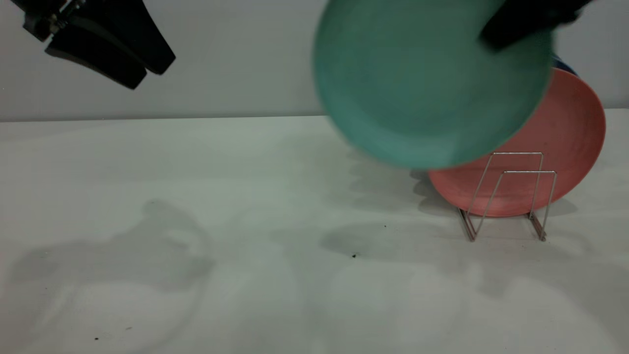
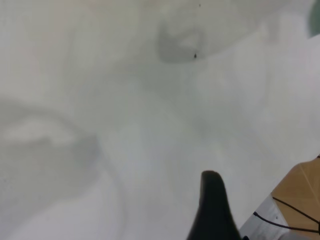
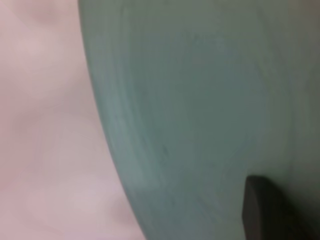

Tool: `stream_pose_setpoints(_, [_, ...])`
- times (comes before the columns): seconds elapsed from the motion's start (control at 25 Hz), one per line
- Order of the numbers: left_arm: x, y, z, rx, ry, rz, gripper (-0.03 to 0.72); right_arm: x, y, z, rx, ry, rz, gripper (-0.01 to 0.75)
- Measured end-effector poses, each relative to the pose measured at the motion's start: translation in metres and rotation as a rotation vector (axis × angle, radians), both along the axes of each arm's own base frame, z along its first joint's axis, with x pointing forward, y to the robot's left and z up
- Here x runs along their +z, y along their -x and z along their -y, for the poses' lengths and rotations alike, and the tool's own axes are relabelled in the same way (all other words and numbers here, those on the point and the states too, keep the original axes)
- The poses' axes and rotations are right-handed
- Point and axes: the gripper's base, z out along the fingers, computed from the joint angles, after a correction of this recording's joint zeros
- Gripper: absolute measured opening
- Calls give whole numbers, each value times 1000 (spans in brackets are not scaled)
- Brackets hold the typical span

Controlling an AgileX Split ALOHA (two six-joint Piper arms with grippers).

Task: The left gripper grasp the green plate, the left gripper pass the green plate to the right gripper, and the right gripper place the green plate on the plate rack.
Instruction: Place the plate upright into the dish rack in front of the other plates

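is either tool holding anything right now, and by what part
The right tool holds the green plate by its upper rim, in the air beside the plate rack. The left tool holds nothing.

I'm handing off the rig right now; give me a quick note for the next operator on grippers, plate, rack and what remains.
Left gripper: empty, raised at the far left, clear of the work.
Right gripper: holding the green plate by its upper rim, in the air.
The plate hangs above and in front of the plate rack, not seated. A pink plate stands in the rack.
Done: pickup and handover.
Left: lower the green plate into a free front slot, then release.
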Motion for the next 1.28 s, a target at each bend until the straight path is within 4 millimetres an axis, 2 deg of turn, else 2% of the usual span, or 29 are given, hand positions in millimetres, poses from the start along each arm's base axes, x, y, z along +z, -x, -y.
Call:
stream_pose_setpoints(0.08, [0, 0, 0, 0, 0, 1, 564, 16, 3, 11, 33, 120, 122, 102])
stream_pose_setpoints(0.2, [0, 0, 0, 1, 0, 1, 564, 19, -1, 28, 5, 205, 177, 102])
stream_pose_setpoints(0.48, [0, 0, 0, 1, 0, 1, 564, -2, -12, 57, -52, 264, 137, 102])
stream_pose_setpoints(1.08, [0, 0, 0, 3, -1, 4, 564, -47, -29, 61, -45, 275, 26, 102])
stream_pose_setpoints(1.28, [0, -2, 0, 10, -3, 13, 564, -49, -30, 59, -58, 250, 20, 117])
